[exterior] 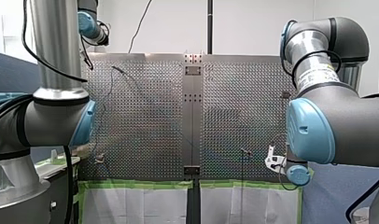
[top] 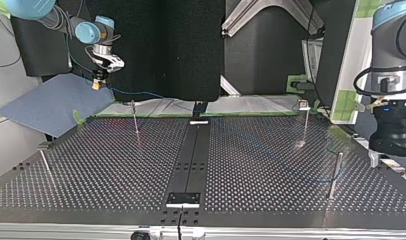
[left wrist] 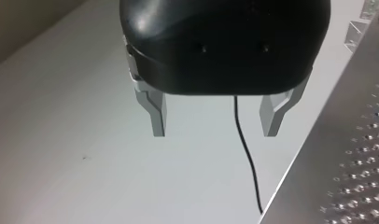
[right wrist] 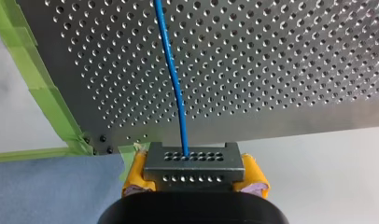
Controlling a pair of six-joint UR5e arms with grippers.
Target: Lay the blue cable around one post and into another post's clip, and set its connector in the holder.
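My right end effector (right wrist: 193, 171), yellow pads pinching the connector (right wrist: 193, 161), hangs just off the table (right wrist: 281, 70) corner, with the blue cable (right wrist: 174, 84) running out across the perforations. My left end effector (left wrist: 214, 120) hangs spread, holding nothing. My judgement is to keep the cable taut and low when rounding the nearest post (top: 135, 119).

Green tape (exterior: 136, 184) lines one edge of the perforated table (exterior: 145, 116), with a blue-grey mat (top: 51, 102) beside its corner.
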